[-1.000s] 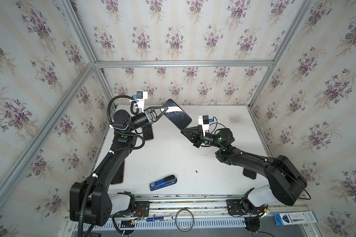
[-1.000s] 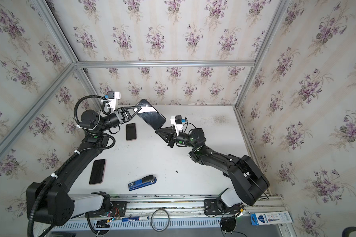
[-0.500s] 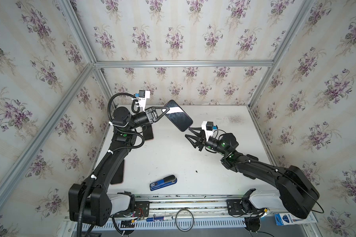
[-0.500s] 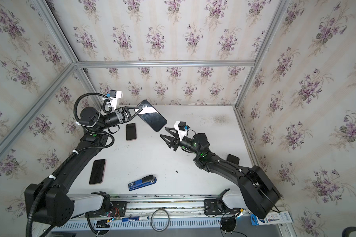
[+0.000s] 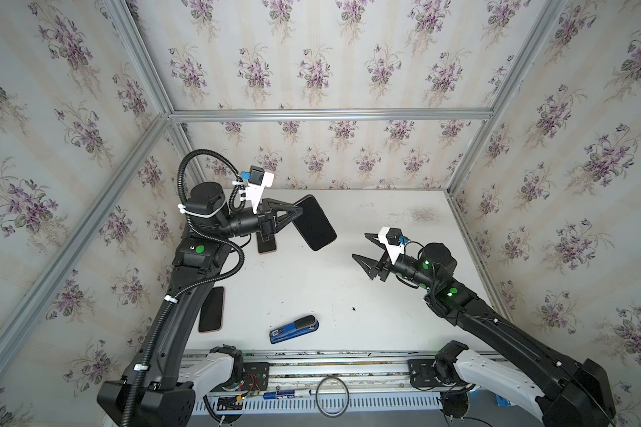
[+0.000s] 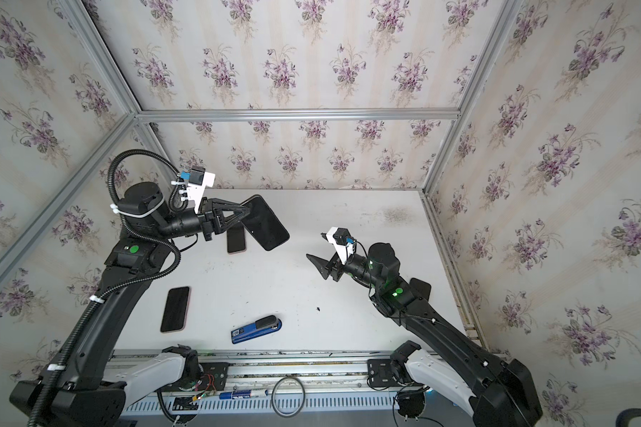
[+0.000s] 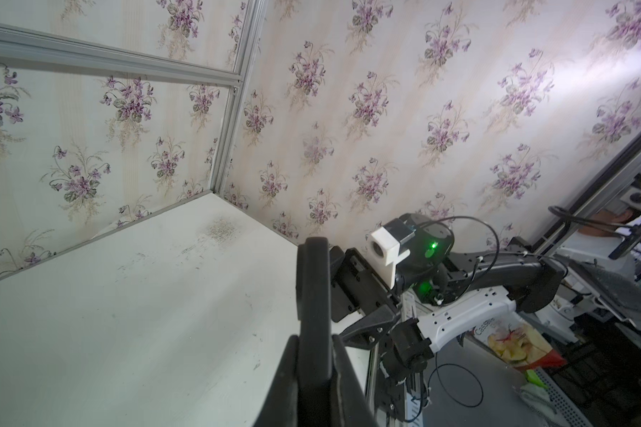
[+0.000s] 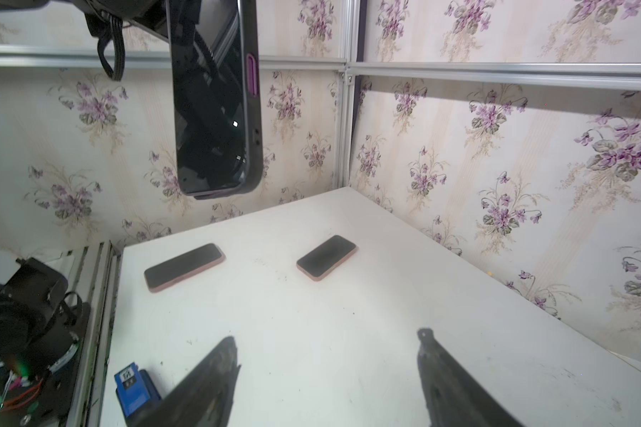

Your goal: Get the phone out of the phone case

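Note:
A phone with a dark screen [image 8: 208,111] sits inside a black phone case [image 8: 254,111] that has a purple side button. My left gripper [image 5: 299,216] [image 6: 250,211] [image 7: 313,340] is shut on one end of the cased phone [image 5: 314,224] [image 6: 266,224] and holds it in the air above the back left of the table, edge-on in the left wrist view. My right gripper [image 5: 359,245] [image 6: 315,244] [image 8: 328,334] hangs open and empty to the right of the phone, apart from it, its fingers pointing toward it.
Two phones in pink cases lie on the white table [image 5: 348,295]: one under the left arm [image 5: 211,308], one below the left gripper [image 5: 266,244]. A blue stapler [image 5: 294,329] lies near the front edge. A black object [image 6: 420,286] lies behind the right arm.
My right gripper was shut close to the phone's lower corner; it has opened and drawn back to the right and downward. The left gripper still holds the cased phone in about the same place.

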Controlling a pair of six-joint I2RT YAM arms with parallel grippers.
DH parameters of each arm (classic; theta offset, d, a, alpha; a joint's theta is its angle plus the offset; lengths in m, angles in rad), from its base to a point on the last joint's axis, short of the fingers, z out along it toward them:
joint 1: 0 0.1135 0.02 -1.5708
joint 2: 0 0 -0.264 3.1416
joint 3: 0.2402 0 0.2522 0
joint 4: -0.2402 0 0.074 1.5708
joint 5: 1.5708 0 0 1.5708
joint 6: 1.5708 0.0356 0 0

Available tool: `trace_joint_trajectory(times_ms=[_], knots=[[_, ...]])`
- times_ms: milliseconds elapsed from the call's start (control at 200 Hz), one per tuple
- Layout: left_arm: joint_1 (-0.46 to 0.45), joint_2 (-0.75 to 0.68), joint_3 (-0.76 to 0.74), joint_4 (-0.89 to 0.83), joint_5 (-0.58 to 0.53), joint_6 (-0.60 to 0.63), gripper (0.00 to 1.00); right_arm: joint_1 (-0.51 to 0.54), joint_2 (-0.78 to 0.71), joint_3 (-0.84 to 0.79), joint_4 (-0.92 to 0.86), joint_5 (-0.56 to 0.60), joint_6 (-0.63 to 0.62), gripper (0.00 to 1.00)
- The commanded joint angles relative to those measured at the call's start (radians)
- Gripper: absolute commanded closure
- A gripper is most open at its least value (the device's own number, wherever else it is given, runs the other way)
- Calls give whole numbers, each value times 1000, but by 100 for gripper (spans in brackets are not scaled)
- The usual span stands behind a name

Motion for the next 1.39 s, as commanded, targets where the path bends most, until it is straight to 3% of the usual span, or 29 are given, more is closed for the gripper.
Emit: trace_joint_trajectory(times_ms=[0, 110, 305, 685, 1389], knots=[[-8, -26, -11, -102, 48, 212, 100, -1, -5, 53, -173, -93, -119, 25], [-33, -25, -5, -195, 26, 313, 100, -4, 19, 112, -301, -202, -201, 28], [-105, -27, -5, -293, -41, 435, 100, -4, 99, 241, -529, -278, -297, 36], [-196, -4, -1, -349, -59, 489, 100, -4, 166, 323, -673, -432, -358, 43], [-244, 2, 2, -360, -53, 503, 100, 13, 243, 284, -540, -534, -282, 54]])
